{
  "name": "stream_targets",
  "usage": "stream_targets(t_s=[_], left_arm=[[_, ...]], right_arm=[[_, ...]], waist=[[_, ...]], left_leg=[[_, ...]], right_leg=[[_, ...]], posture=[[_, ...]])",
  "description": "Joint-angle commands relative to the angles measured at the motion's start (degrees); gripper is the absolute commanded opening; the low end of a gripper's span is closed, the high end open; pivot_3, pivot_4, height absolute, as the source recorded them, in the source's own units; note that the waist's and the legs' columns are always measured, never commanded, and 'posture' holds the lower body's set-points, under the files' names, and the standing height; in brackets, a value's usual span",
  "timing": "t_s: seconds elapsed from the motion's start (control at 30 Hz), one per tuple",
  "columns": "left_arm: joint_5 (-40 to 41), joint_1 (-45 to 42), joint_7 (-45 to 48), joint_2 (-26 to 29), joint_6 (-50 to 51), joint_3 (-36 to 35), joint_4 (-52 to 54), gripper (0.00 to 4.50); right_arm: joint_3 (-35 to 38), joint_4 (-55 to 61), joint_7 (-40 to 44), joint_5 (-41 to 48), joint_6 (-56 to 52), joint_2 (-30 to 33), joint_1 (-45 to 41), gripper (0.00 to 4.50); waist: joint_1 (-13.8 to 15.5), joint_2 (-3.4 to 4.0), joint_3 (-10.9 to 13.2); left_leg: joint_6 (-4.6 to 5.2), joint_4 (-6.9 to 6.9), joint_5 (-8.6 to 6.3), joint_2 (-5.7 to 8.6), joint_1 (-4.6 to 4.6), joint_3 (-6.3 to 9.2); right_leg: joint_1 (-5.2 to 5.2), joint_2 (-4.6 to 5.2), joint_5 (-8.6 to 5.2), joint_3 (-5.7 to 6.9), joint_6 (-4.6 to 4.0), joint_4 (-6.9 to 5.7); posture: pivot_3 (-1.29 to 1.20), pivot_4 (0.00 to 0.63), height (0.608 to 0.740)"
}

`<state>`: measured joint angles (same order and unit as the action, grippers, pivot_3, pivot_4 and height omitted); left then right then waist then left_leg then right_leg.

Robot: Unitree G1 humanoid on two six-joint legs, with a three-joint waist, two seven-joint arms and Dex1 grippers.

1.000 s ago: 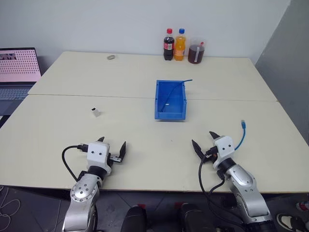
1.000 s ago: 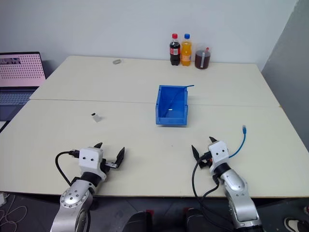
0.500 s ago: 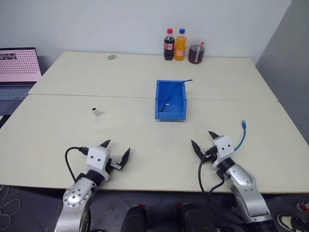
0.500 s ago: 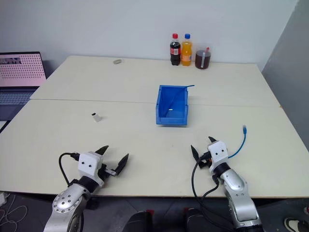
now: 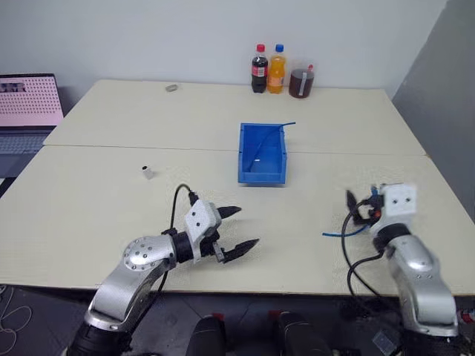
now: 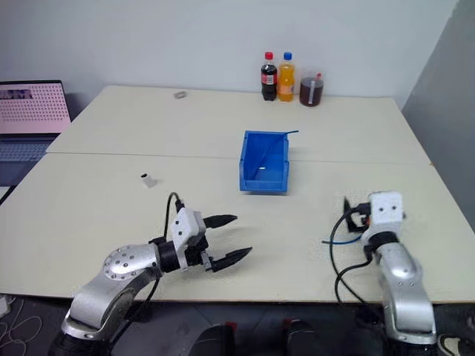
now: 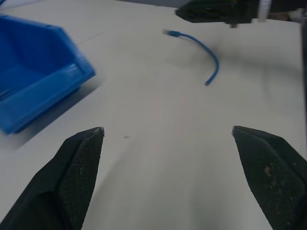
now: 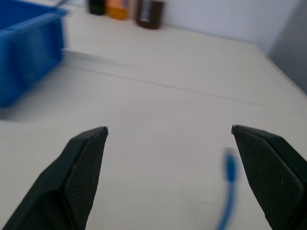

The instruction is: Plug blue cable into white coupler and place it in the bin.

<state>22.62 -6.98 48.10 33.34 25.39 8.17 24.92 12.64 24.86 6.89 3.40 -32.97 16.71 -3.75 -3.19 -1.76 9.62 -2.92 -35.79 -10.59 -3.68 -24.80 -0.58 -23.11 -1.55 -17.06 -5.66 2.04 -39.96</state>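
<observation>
The blue cable [image 5: 346, 232] lies curved on the table at the right, its plug [image 7: 168, 33] pointing toward the table's far edge. My right gripper [image 8: 169, 129] hovers open over it, fingers level and apart, holding nothing. Farther back in the middle stands the blue bin [image 5: 262, 153], with a thin blue wire sticking out of its far corner. The white coupler [image 5: 148, 173] sits alone on the table at the left. My left gripper [image 5: 247, 226] is open and empty near the front middle, pointing right toward the cable, well away from the coupler.
Two bottles [image 5: 267, 69] and a dark cup [image 5: 301, 80] stand at the table's far edge. A small grey object [image 5: 171, 87] lies at the back left. A laptop [image 5: 28, 104] sits off the table's left side.
My left gripper swung rightward toward the table's middle, rose and turned to face right. My right gripper lifted and moved right, now above the blue cable. Both stayed open.
</observation>
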Motion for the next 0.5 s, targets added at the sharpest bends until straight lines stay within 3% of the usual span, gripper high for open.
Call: stream_targets(t_s=[0.03,0.33,0.5], left_arm=[[3.32,-3.16,4.73,2.83,4.32,1.55,2.69,4.5],[3.08,-6.95,7.06,3.53,5.63,2.32,0.73,4.5],[2.42,-7.02,6.86,3.33,5.0,2.68,0.19,4.5]], right_arm=[[4.19,0.47,-2.86,1.37,-12.99,0.18,-4.21,4.39],[8.87,-9.8,-2.14,6.51,-25.01,-0.33,-12.81,4.39],[9.89,-13.58,-1.95,7.23,-24.72,1.09,-15.16,3.18]], waist=[[-0.13,0.02,0.01],[-0.09,0.04,0.03],[-0.1,0.05,0.04]], left_leg=[[0.0,0.04,0.0,-0.02,0.0,0.03],[0.01,0.05,0.0,-0.01,-0.02,0.05],[0.01,0.05,0.0,-0.01,-0.03,0.03]], right_leg=[[-0.03,-0.04,-0.02,0.01,-0.03,0.0],[-0.02,-0.08,-0.03,0.0,-0.05,0.0],[-0.04,-0.08,-0.03,-0.01,-0.05,0.0]], posture=[[0.0,0.15,0.74],[0.0,0.15,0.74],[0.0,0.15,0.74]])
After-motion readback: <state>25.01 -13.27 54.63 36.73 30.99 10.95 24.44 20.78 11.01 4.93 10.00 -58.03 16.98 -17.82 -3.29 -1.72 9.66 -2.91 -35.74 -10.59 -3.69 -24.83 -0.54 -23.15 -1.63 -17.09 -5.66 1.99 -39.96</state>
